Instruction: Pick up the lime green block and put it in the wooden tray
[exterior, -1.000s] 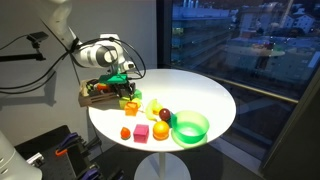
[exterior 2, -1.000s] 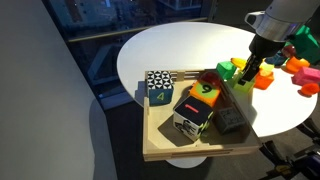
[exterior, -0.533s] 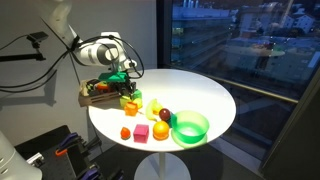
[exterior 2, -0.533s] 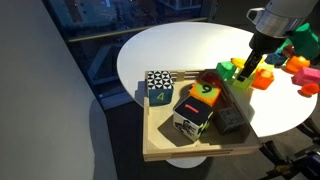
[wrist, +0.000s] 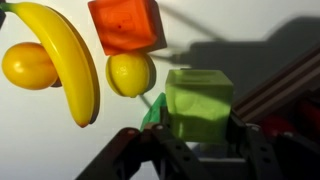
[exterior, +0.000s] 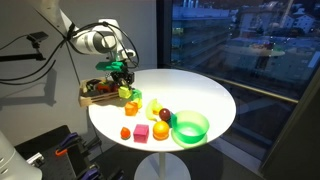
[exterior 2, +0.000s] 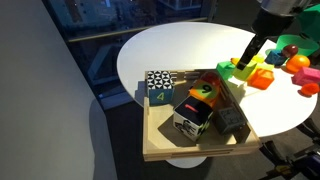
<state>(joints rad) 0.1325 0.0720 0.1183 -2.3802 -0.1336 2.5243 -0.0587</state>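
The lime green block (wrist: 198,103) sits between my gripper's (wrist: 197,150) two fingers, which are shut on its sides. It hangs just above the white table, next to a darker green piece. In both exterior views the gripper (exterior: 123,86) (exterior 2: 246,62) holds the block (exterior: 124,93) (exterior 2: 243,72) beside the wooden tray (exterior: 92,99) (exterior 2: 165,152). The tray holds several printed blocks and toys. Its slatted edge shows at the right of the wrist view (wrist: 292,88).
A red-orange block (wrist: 126,25), a yellow banana (wrist: 70,60), a lemon (wrist: 131,73) and a yellow-orange ball (wrist: 28,65) lie close to the gripper. A round green bowl (exterior: 190,128) and a pink block (exterior: 142,131) sit near the table's front edge.
The gripper has closed on the lime green block, and the arm has risen a little with it. The other things on the table have not moved.
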